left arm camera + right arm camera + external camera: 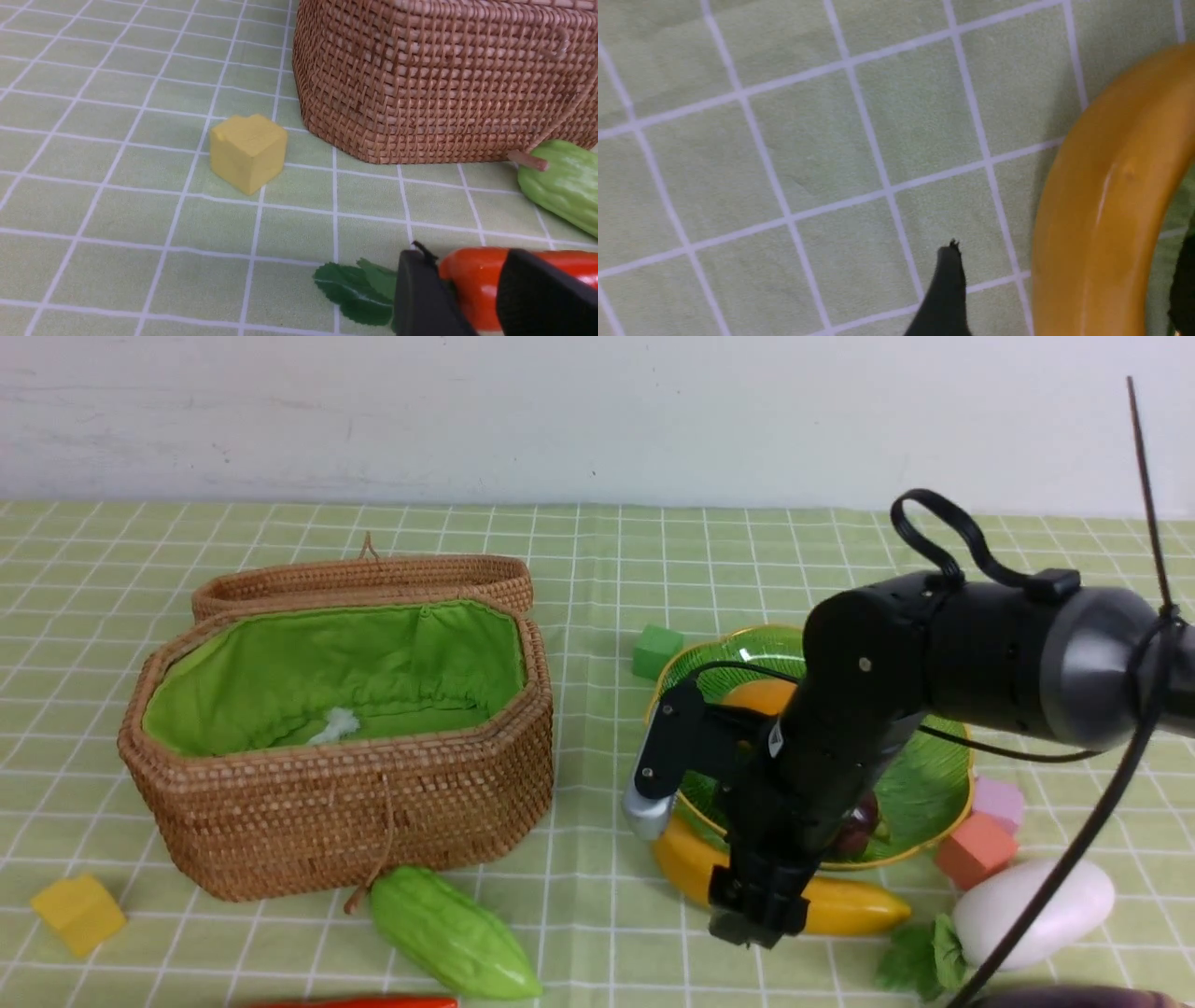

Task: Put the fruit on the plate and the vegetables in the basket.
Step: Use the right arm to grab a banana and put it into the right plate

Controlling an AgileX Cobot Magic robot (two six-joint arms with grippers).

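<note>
The basket (355, 812) stands open at the left, its green lining showing. A bumpy green gourd (453, 929) lies just in front of it. In the left wrist view my left gripper (467, 261) is part open at the red pepper (472, 289), low over the cloth near the gourd (565, 186). The pepper (364, 1001) barely shows at the front edge. My right gripper (756, 919) is open, its fingers astride the banana (1101, 210) with gaps on both sides. The banana (850, 903) lies before the plate (934, 775). On the plate sit the mango (761, 695) and the purple ball (859, 821). The radish (1032, 910) lies at the right.
A yellow cube (77, 913) sits left of the basket's front. A green cube (656, 651) lies behind the plate; a pink cube (999, 800) and an orange-red cube (976, 849) lie at its right. A dark purple thing (1074, 997) peeks in bottom right. The right arm hides part of the plate.
</note>
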